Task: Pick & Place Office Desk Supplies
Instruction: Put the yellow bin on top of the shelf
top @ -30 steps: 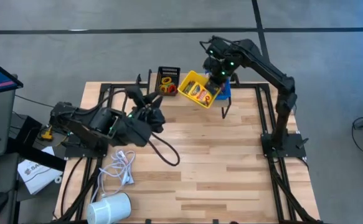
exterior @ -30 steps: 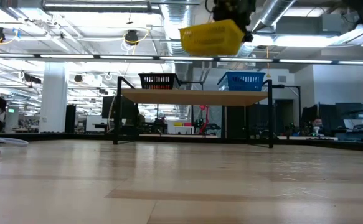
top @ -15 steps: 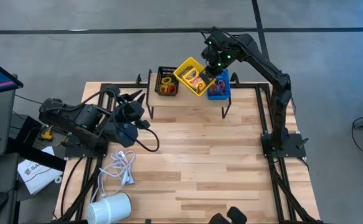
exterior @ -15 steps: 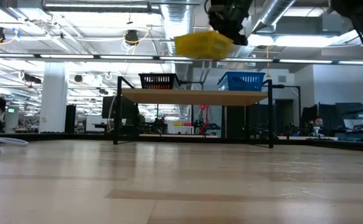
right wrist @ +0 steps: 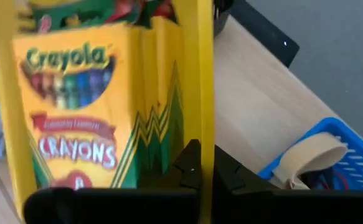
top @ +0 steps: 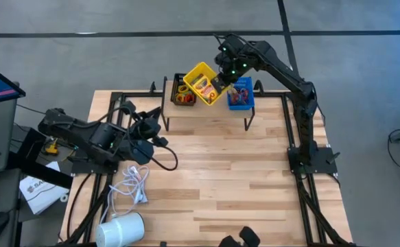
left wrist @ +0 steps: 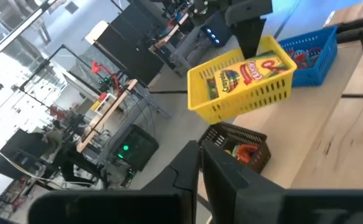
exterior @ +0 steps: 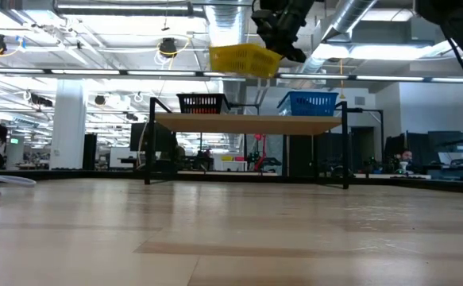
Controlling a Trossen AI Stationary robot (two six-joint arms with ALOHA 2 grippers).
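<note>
My right gripper (top: 221, 75) is shut on the yellow bin (top: 201, 84) and holds it in the air above the raised shelf (exterior: 247, 123) at the table's far edge. Yellow-and-green crayon boxes (right wrist: 75, 112) lie inside the bin. Below it the black bin (top: 180, 92) stands on the shelf with coloured rings in it, partly covered from above. The blue bin (top: 241, 95) stands on the shelf to its right. My left gripper (top: 149, 123) is shut and hovers over the table's left part, touching nothing. My right gripper holds the yellow bin by one side wall at its rim (right wrist: 205, 93), with the wall passing between the two fingers, one inside and one outside. The fingers (left wrist: 251, 31) come down from above. The bin is lifted clear of the shelf and hangs tilted.
A white coiled cable (top: 135, 184) and a white cylinder (top: 121, 230) lie near the table's left near corner. Black frame rails (top: 292, 130) run along the table's sides. The middle of the wooden tabletop (top: 234, 178) is bare.
My right gripper has carried the yellow bin toward the table's left, from beside the blue bin to above the black bin, and the bin has turned about on the way. My left arm has drawn back toward the table's left edge.
</note>
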